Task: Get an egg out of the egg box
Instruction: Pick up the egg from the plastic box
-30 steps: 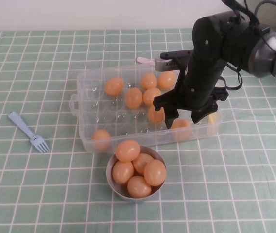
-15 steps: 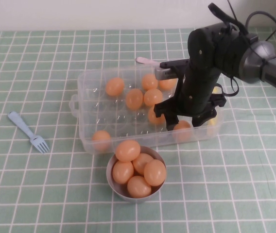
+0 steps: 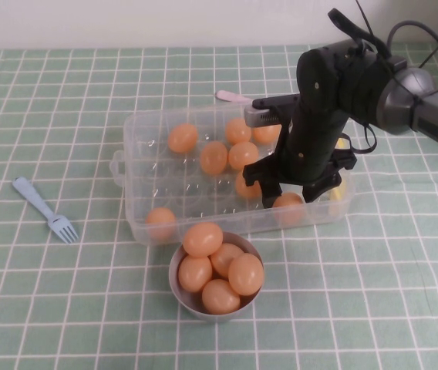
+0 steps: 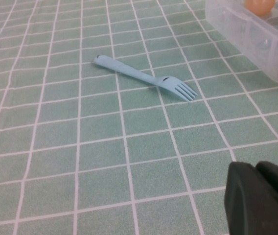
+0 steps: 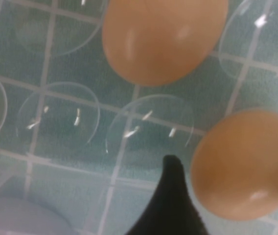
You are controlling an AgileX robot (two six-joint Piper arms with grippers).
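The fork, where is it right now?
The fork lies on the tablecloth on the robot's left, apart from the egg box; the left gripper sits near it, the right gripper inside the box.

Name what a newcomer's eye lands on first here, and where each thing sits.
The black right gripper reaches down into the clear egg box at mid-table, jaws open astride an egg near its front right corner. In front of the box, a grey bowl is heaped with eggs. The left gripper hangs near a blue fork.
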